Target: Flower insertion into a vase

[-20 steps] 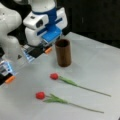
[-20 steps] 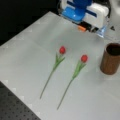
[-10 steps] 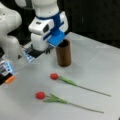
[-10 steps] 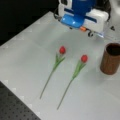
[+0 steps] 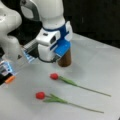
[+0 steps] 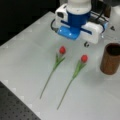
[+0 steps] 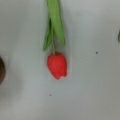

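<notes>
— Table (image 5: 100, 62) first: what sits on its pale grey top?

— Largest is the arm (image 5: 50, 15), white with blue trim, hanging over the surface. In a front view its lower housing covers the upper part of the vase (image 5: 65, 59); in a front view the same housing stands apart from the vase (image 6: 110, 59), toward that view's left and top.

— And the gripper?

— The gripper (image 6: 86, 44) hangs under the blue and white housing, above the table and holding nothing. Only a small dark part shows below the housing, but the fingers are wide apart. The wrist view shows none of it.

— Where is the vase itself?

— Upright on the table, a dark brown cylinder, its round mouth dark in a front view. Nothing stands in it that can be seen. Its edge shows as a dark curve (image 7: 1, 71) at the wrist view's left.

— The flowers?

— Two red tulips with green stems lie flat on the table, apart from each other. The nearer tulip (image 6: 84, 58) lies just beside the vase, not touching it; the wrist view looks straight down on its bloom (image 7: 57, 65). The farther tulip (image 6: 62, 50) lies beyond it, well apart from the vase. In a front view they are the nearer (image 5: 54, 76) and the farther (image 5: 40, 95).
</notes>
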